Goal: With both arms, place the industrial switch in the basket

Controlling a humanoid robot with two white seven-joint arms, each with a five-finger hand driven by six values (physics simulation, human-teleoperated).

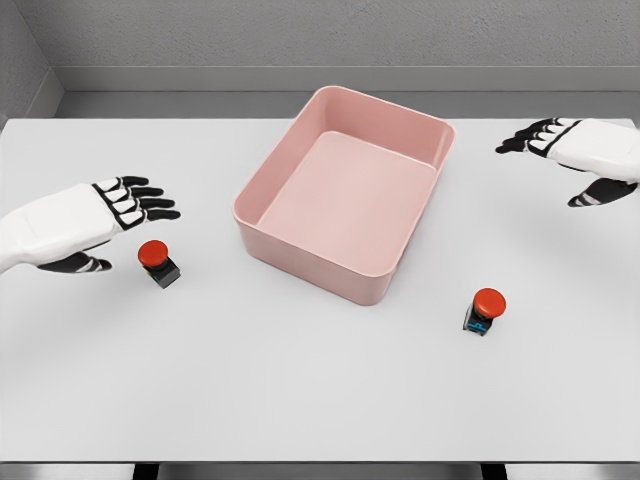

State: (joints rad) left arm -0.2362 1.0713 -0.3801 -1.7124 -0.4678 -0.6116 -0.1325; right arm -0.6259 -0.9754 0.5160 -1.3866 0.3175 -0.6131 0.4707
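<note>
Pink basket (345, 262) sits at table (300, 400) centre, turned at an angle, nothing inside. Two red-capped industrial switches on the table: left switch (158, 263) just beside the left hand (95, 222), right switch (484, 310) near the basket's front right corner, well apart from the right hand (580, 150). Left hand above the table, fingers (150, 203) spread, holding nothing. Right hand at the far right edge, fingers likewise extended and released.
</note>
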